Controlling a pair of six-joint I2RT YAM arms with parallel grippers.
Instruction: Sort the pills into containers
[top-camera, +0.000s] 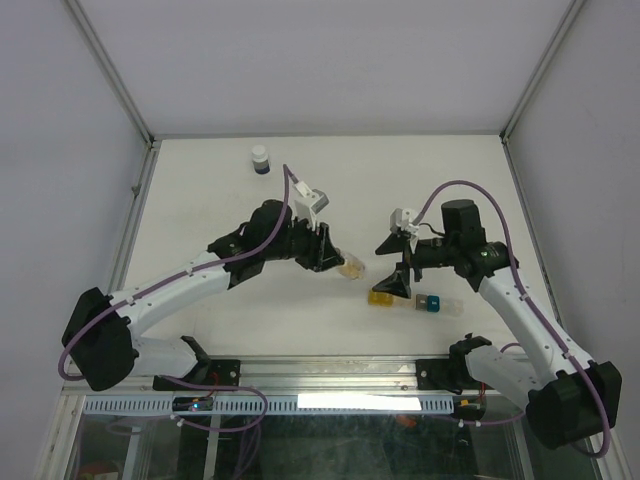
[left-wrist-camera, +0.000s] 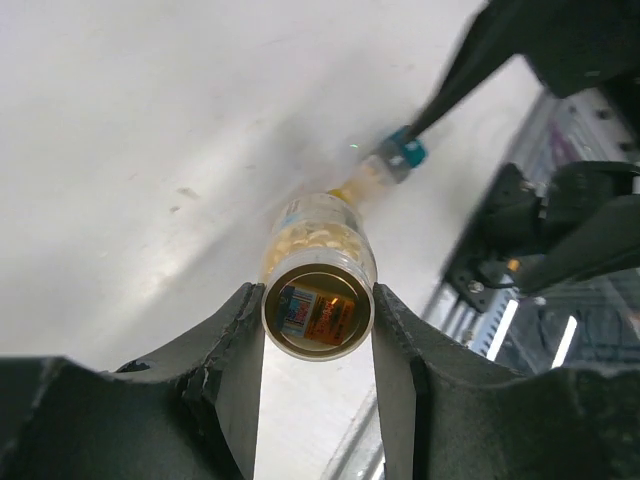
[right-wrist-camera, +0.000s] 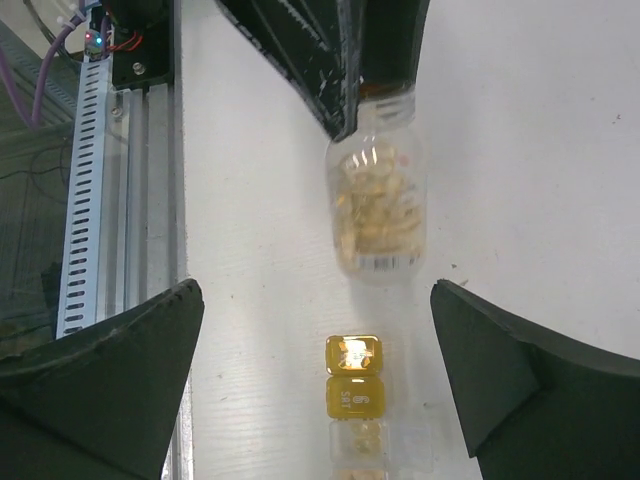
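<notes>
My left gripper is shut on a small clear vial and holds it tilted above the table, neck toward the wrist camera. Orange-tan pills fill the vial. Just beyond its far end lie the containers, a short strip with a yellow end and a clear end, teal just before the clear. A clear compartment beside the yellow one has a few pills in it. My right gripper hangs open above the strip's yellow end, fingers wide apart, nothing between them. The two grippers face each other closely.
A white-capped dark blue bottle stands at the back left of the white table. The metal rail and cable duct run along the table's near edge, close to the strip.
</notes>
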